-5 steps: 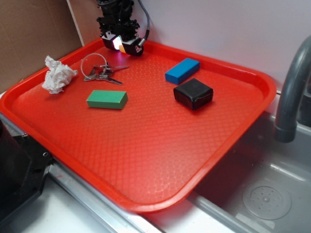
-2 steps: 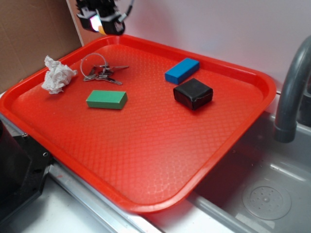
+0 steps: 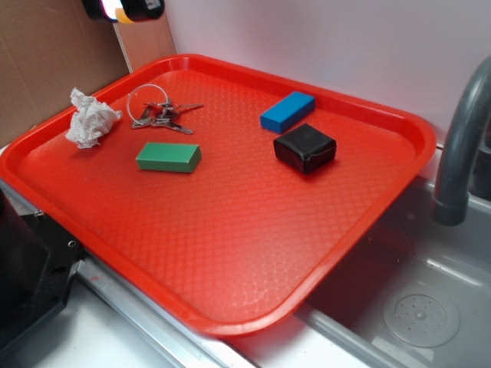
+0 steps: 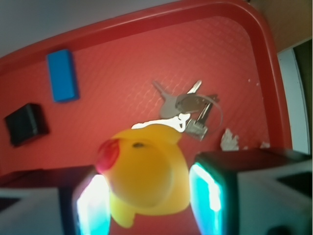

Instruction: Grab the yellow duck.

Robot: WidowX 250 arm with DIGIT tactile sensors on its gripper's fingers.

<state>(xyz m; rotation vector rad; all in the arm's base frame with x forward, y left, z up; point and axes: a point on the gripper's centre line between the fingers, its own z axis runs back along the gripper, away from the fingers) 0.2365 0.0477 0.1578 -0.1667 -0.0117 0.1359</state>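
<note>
The yellow duck [image 4: 146,176], with its reddish-orange beak pointing left, fills the wrist view and sits between the two lit pads [image 4: 93,203]. My gripper [image 4: 149,196] is shut on it and holds it well above the red tray [image 4: 254,58]. In the exterior view the gripper [image 3: 123,9] is at the top left corner, above and behind the tray's far left corner, mostly cut off by the frame. Only a small bright yellow patch of the duck [image 3: 116,12] shows there.
On the red tray [image 3: 230,253] lie a bunch of keys [image 3: 157,115], a crumpled white tissue [image 3: 90,119], a green block [image 3: 169,157], a blue block [image 3: 288,111] and a black box [image 3: 305,147]. A grey faucet [image 3: 460,146] and sink stand at the right.
The gripper, with the duck in it, has risen from the tray's far edge and moved left, up to the top left corner of the exterior view. Nothing on the tray moved.
</note>
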